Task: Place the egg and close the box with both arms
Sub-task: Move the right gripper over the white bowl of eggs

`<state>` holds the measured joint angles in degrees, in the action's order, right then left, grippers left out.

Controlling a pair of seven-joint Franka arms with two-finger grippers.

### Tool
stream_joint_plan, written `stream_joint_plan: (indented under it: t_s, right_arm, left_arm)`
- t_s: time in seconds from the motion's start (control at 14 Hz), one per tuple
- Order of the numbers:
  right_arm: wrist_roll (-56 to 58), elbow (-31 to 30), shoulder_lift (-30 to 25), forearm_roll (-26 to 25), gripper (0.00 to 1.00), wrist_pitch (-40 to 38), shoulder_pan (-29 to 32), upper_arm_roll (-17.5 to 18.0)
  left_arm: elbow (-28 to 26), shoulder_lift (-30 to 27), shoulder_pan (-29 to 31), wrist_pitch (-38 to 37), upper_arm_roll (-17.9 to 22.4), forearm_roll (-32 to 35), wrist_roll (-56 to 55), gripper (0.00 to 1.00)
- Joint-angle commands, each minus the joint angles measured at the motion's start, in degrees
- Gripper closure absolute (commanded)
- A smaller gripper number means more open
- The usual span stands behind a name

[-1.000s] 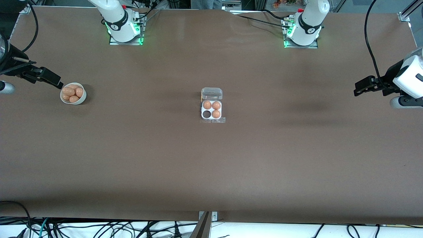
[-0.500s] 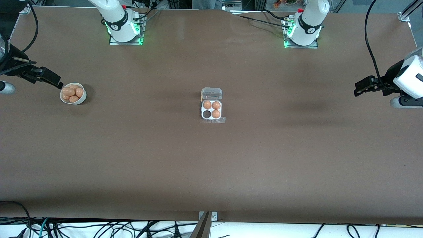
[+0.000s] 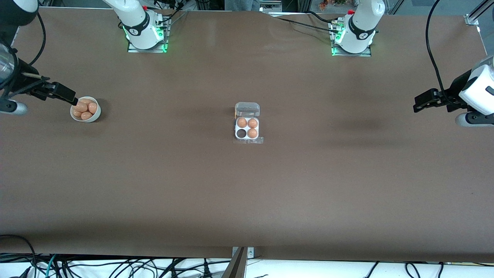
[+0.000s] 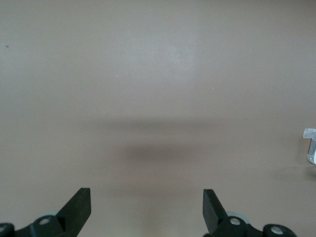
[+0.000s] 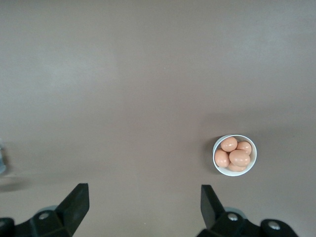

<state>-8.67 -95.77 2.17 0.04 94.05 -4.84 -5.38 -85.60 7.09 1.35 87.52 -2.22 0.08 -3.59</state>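
Egg [image 3: 81, 106] beneath right end effector [image 3: 69, 96]

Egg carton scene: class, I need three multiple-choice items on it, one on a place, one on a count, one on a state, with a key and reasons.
1. Where is the bowl of eggs?
A. toward the right arm's end of the table
B. inside the box
C. toward the left arm's end

2. How many eggs sit in the box?
A. one
B. three
C. four

3. How is the box's lid?
A. open
B. shut
C. removed to the bowl

Key: 1 A, the bowl lies by the right gripper. 2 B, one cell is empty. 3 A, the clear lid lies folded back.
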Motion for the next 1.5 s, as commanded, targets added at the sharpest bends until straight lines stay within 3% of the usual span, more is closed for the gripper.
stream_joint_plan:
  t_s: [0.0,0.43,0.93,1.14,1.43]
  right_arm:
    - [1.99,0.06,4.31,-0.66,0.00,-1.67,2.46,-0.85]
    - [14.88,-2.40,16.63,-0.40,0.00,0.42,5.80,-7.09]
    - [29.04,-23.65,14.70,-0.04,0.00,25.54,6.77,-14.56]
    - [33.18,-27.71,14.35,0.31,0.00,28.38,6.77,-15.97]
    - [35.74,-28.77,14.61,0.40,0.00,28.38,6.86,-16.59]
  left_arm:
    - [-0.62,-0.58,0.32,0.19,0.02,-0.08,1.13,0.00]
    - [-0.62,-0.58,0.32,0.19,0.02,-0.08,1.13,0.00]
    - [-0.62,-0.58,0.32,0.19,0.02,-0.08,1.13,0.00]
    - [-0.71,-0.58,0.32,0.19,0.02,-0.08,1.05,0.00]
    - [-0.71,-0.58,0.32,0.19,0.02,-0.08,1.05,0.00]
